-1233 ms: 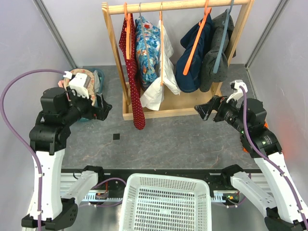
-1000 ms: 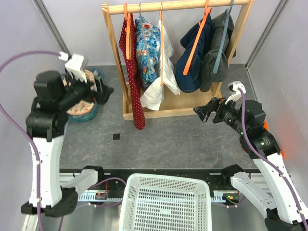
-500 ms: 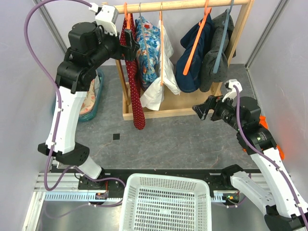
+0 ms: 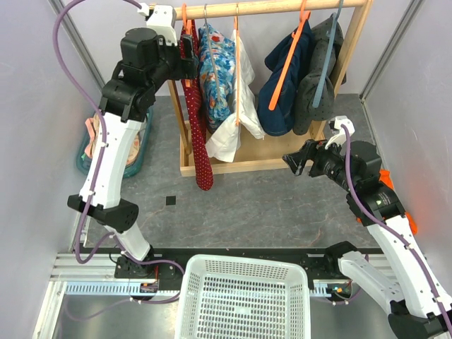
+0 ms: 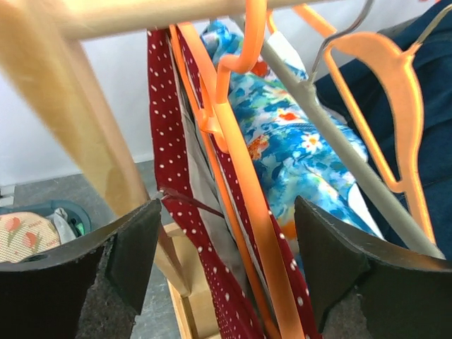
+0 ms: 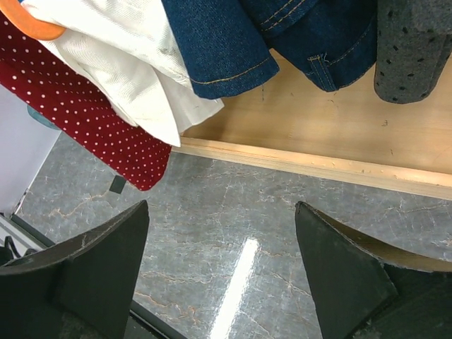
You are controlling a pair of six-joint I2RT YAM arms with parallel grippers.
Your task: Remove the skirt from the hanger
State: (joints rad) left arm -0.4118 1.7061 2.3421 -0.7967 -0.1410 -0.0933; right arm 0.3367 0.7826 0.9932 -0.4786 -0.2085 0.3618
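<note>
- At the near edge of the table point(image 4: 282, 212), a white basket point(image 4: 244, 260) sits between the two arm bases.
- Farther in, on the right, the right gripper point(image 6: 222, 208) hovers high over the table. Its jaws are wide apart and hold nothing. It faces the rack base point(image 6: 339, 134) and is well apart from the skirt point(image 4: 199, 141).
- The skirt hangs at the left end of the rack, just beside the left post point(image 5: 78, 120) and next to a blue floral garment point(image 4: 215, 63).
- Its long axis runs straight up and down. The narrow waist is at the top by the rail point(image 4: 261, 8), and the hem points down past the rack base to just above the table. From above it shows edge-on, as a thin red strip.
- Farthest and highest, the left gripper point(image 5: 227, 212) is up at the rail. Its jaws are open, with the hanger point(image 5: 244, 162) and the top of the skirt between them. Neither pad can be seen pressing on either one.
- The hanger's hook is over the rail, and its orange arm slopes down through the waist.
- Progress, as I judge it, is early. The skirt is on the hanger, the hanger is on the rail, and nothing is gripped. Only the reach to the top looks done.
- Left to do: close on the hanger or the waist, free the skirt from the hanger, and bring it away.
</note>
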